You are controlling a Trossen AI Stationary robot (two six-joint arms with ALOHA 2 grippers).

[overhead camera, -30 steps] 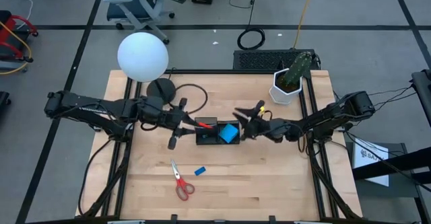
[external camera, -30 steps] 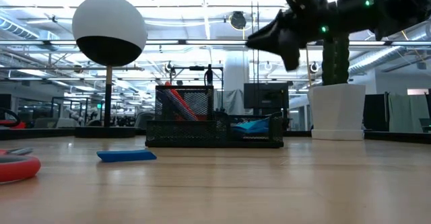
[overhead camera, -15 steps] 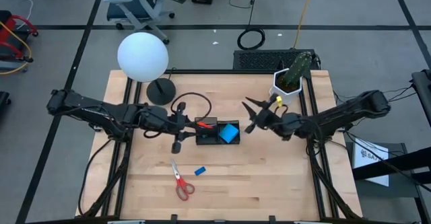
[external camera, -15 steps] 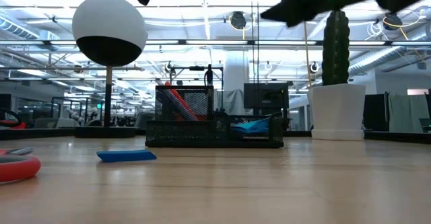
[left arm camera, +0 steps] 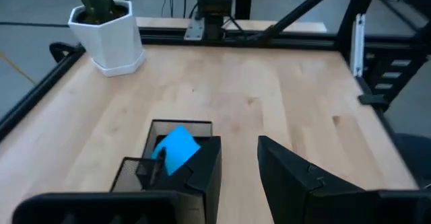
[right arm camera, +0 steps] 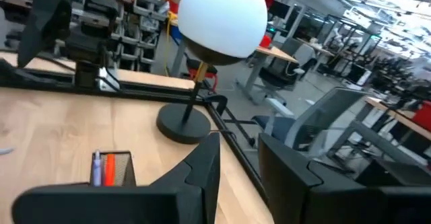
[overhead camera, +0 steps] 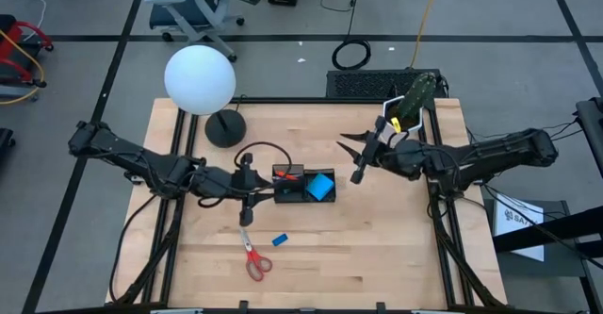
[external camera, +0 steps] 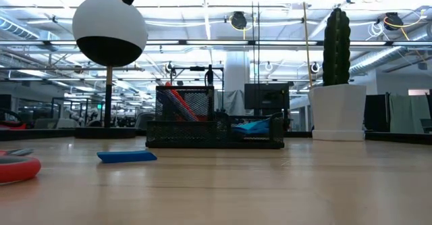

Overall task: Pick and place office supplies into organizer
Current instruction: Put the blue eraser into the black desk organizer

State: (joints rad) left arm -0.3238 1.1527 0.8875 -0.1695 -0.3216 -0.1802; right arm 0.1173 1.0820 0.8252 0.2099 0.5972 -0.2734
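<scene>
Red scissors (overhead camera: 254, 257): on the table's near left, light, stiff; you should grip the blades.
Left gripper (overhead camera: 244, 204): jaws open, behind them.
Eraser (overhead camera: 280, 239): beside scissors, small, light.
Organizer (overhead camera: 303, 185): centre, holds pens, note pad (overhead camera: 321, 186).
Right gripper (overhead camera: 361, 158): open, raised right.

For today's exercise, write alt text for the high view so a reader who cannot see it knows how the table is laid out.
Seen from above, a black organizer at the centre of a wooden table holds a blue note pad and pens. The left gripper hovers behind red-handled scissors and a blue eraser; the open right gripper hangs near a potted cactus.
</scene>
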